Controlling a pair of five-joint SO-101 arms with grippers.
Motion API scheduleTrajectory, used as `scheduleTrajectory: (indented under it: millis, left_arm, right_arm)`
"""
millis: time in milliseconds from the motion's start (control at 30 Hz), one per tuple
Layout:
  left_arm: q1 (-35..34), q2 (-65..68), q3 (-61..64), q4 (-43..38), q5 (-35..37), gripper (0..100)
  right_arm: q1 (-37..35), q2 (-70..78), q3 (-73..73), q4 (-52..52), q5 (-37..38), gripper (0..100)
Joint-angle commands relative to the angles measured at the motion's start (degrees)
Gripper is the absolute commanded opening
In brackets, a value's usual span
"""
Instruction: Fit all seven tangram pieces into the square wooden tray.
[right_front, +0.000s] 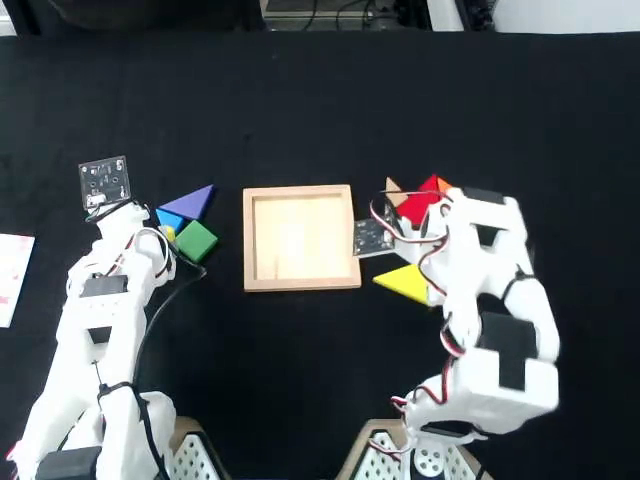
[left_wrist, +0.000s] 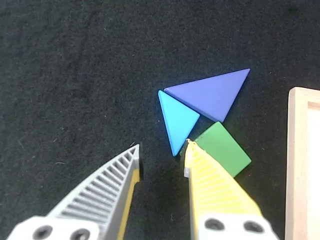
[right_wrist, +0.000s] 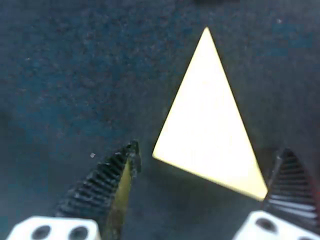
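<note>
Right wrist view is showing the right end effector (right_wrist: 210, 149) standing wide open astride a smooth yellow triangle (right_wrist: 205, 115); the left end effector (left_wrist: 163, 144) is gaping, empty, beside a green square (left_wrist: 223, 148).

Left white moulded arm (right_front: 98, 300) and right white moulded arm (right_front: 495, 290): shells white throughout, with black servo blocks (right_front: 505, 355) set into the links. Small dark circuit board (right_front: 104, 182) at the left wrist; second dark circuit board (right_front: 372, 236) at the right wrist. Thin red, white and black wires (right_front: 447, 335) loop along the right arm. Left claw (left_wrist: 163, 145): one pale grey ribbed finger (left_wrist: 107, 185), one yellow ribbed finger (left_wrist: 215, 185), white mounts with dark screw holes. Right claw (right_wrist: 210, 149): black ribbed fingers (right_wrist: 100, 185), white mounts.
</note>
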Motion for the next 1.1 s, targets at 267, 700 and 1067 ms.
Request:
scheduleTrajectory:
  millis: [267,700,1067]
  left_arm:
    - [-0.4,-0.09,-0.48,-1.23,0.7,15]
    - [-0.48,-0.09,-0.48,-1.32,0.88,15]
    - [-0.48,-0.09,-0.48,-1.32,0.79,15]
  right_arm:
    - [2.02,-10.15,7.43,-9.23,6.33,40.0]
    - [1.58,-10.07,11.56,-12.84,17.85,40.0]
    - [0.79,-6.99,12.09,-16.62,17.85,40.0]
